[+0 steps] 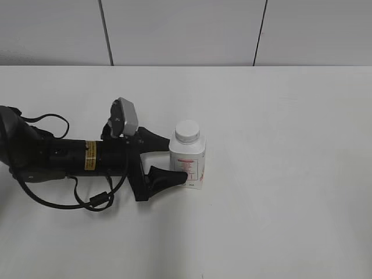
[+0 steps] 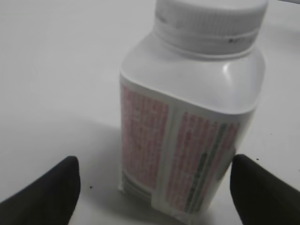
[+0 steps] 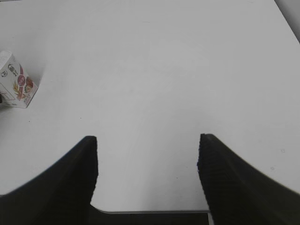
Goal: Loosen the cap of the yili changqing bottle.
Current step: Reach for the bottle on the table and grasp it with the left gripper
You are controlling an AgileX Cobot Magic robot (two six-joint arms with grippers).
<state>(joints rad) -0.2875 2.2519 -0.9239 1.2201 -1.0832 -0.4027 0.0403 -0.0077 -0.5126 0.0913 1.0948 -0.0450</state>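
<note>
Left wrist view: the yili changqing bottle [image 2: 187, 140] stands upright right between my left fingers [image 2: 42, 194], filling most of the frame. Jaws are spread wide; the left finger sits clearly off the bottle wall with bare table [image 2: 56, 70] showing between. The right finger is close to the label edge, and I can't tell whether it touches. Not gripping anything. The cap [image 2: 211, 21] is on the neck, above and ahead of my fingertips; its top is cut off by the frame. Red/pink label print faces the camera; the text is too blurred to read.

Exterior view: my left gripper [image 1: 165, 160] lies low along the table, coming at the bottle [image 1: 188, 163] from the side. One finger is behind the bottle's shoulder, the other beside its lower front, body between them. The cap [image 1: 188, 131] is white, seated, and above finger level.

Right wrist view: my right gripper [image 3: 147, 178] is spread wide, nothing between the fingers, only bare table [image 3: 154, 70] ahead. It sits at the table's near edge. The bottle [image 3: 16, 86] shows small, far off to the gripper's front-left at the frame edge, well apart from this hand. The right arm doesn't show in the exterior view.
</note>
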